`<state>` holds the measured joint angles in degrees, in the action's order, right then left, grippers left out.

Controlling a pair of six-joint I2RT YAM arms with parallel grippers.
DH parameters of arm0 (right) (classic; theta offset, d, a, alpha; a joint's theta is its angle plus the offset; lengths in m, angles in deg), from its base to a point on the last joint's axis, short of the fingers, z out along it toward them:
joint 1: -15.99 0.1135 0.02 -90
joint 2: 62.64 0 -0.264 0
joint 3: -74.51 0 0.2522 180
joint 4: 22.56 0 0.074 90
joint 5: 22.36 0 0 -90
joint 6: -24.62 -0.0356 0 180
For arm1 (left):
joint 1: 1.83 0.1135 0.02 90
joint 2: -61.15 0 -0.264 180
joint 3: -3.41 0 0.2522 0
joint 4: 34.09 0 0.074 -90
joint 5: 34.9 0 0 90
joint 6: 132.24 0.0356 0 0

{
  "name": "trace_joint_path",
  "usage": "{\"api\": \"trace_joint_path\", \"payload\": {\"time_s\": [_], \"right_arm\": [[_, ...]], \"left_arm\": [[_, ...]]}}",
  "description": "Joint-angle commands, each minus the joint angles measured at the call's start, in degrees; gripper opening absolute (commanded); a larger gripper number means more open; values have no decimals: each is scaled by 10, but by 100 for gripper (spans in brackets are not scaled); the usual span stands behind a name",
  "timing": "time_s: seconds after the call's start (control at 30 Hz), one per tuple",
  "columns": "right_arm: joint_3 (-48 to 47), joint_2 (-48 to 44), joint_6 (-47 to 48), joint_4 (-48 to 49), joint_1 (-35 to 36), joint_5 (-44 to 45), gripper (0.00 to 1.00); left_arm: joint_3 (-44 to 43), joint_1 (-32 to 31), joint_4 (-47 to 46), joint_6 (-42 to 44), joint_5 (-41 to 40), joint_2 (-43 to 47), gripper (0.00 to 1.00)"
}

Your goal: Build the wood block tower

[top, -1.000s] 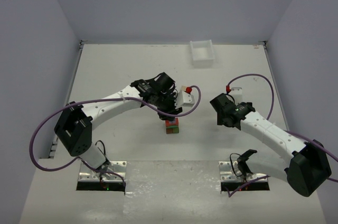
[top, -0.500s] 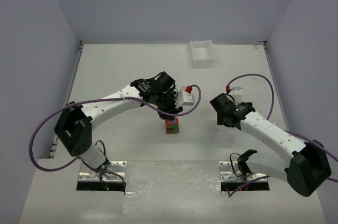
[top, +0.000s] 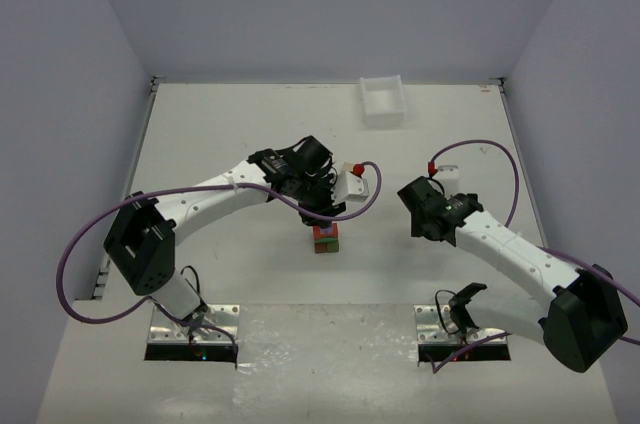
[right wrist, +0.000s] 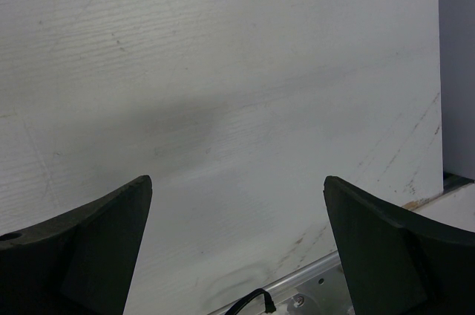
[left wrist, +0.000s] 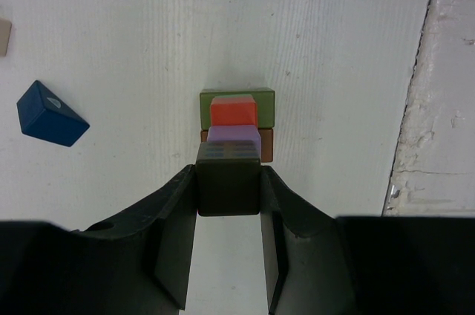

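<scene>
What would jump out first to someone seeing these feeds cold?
The left jaws clamping a dark block over the short tower at mid-table. Next, a blue wedge lying on the table, to the left in the left wrist view, and the right jaws wide open, holding nothing.

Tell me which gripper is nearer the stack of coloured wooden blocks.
Left. The left gripper is directly over the stack of coloured wooden blocks, shut on a dark wooden cube. The right gripper hangs open well off to its right.
</scene>
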<state>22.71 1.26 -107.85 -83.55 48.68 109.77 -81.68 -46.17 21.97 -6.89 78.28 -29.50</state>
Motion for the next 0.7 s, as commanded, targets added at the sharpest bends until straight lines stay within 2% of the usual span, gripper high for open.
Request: {"api": "trace_joint_path", "payload": {"time_s": [0.0, 0.23, 0.53, 0.67], "right_arm": [[-4, -7, -11, 0, -3, 17, 99], [-4, -5, -10, 0, -3, 17, 99], [-5, -4, -10, 0, -3, 16, 99], [-5, -4, -9, 1, -3, 16, 99]], "left_arm": [[-19, -6, -7, 13, 19, -3, 25], [-21, -7, -7, 14, 21, -5, 31], [-21, -6, -6, 14, 24, -4, 48], [-21, -6, -8, 15, 23, -6, 50]]}}
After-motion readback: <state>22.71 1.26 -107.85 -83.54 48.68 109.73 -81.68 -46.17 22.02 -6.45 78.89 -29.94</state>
